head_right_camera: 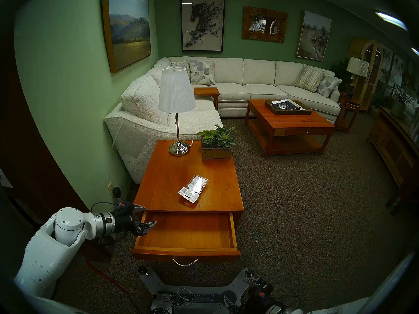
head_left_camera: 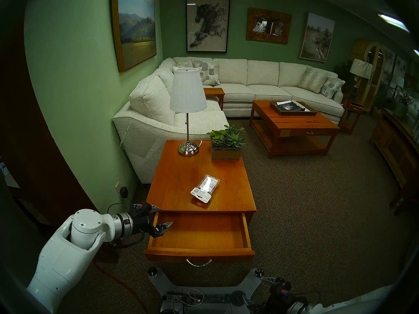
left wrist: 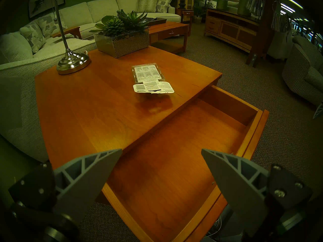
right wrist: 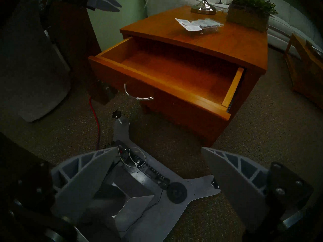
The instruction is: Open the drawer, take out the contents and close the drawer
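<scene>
Drawer (head_left_camera: 199,234): pulled out of end table (head_left_camera: 181,177), bare inside, long axis across the table front, handle (head_left_camera: 198,262) toward robot base.

Blister packs (head_left_camera: 205,189): on tabletop, ahead of left gripper (head_left_camera: 162,216), long axis diagonal; print illegible.

Left gripper: fingers apart, empty, at drawer's left wall.

Right gripper (right wrist: 158,168): fingers apart, empty, short of the handle; partly cut off in head views.

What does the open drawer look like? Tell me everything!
The drawer is shallow, wide, orange-brown wood, pulled far out from under the side table's top. Nothing can be seen inside, only its bare floor. A curved silver handle hangs at the front's centre. The left gripper sits at its left wall, jaws open.
</scene>
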Controlling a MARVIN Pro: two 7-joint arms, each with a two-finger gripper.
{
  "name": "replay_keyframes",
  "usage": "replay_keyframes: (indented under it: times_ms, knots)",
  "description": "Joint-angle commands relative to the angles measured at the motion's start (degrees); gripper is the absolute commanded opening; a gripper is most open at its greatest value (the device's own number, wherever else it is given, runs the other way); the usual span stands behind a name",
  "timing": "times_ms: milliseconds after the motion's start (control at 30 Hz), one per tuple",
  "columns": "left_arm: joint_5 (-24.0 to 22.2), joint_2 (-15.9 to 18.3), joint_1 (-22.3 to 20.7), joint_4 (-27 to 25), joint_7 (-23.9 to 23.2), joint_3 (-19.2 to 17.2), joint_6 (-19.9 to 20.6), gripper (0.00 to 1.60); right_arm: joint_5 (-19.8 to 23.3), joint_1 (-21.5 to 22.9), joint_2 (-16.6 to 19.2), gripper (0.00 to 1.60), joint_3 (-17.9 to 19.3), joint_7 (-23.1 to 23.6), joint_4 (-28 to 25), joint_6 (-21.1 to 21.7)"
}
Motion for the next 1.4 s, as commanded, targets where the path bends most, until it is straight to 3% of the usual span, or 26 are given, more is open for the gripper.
replay_keyframes:
  times_ms: [0, 367, 667, 1367]
  knots:
    - [-0.4, -0.1, -0.9, -1.3, 0.1, -0.7, -0.4, 1.6, 2.2, 6.1, -6.6, 1.6, 0.5, 4.7, 2.7, 3.0]
    - [-0.4, -0.1, -0.9, -1.3, 0.1, -0.7, -0.4, 1.6, 5.7, 12.0, -13.5, 1.6, 0.2, 12.3, 9.0, 7.0]
    - [-0.4, -0.1, -0.9, -1.3, 0.1, -0.7, -0.4, 1.6, 6.8, 17.2, -20.1, 1.6, -0.2, 15.0, 14.9, 12.1]
    - [-0.4, -0.1, -0.9, -1.3, 0.0, -0.7, -0.4, 1.6, -0.4, 27.8, -31.0, 1.6, -1.9, 11.1, 22.6, 22.2]
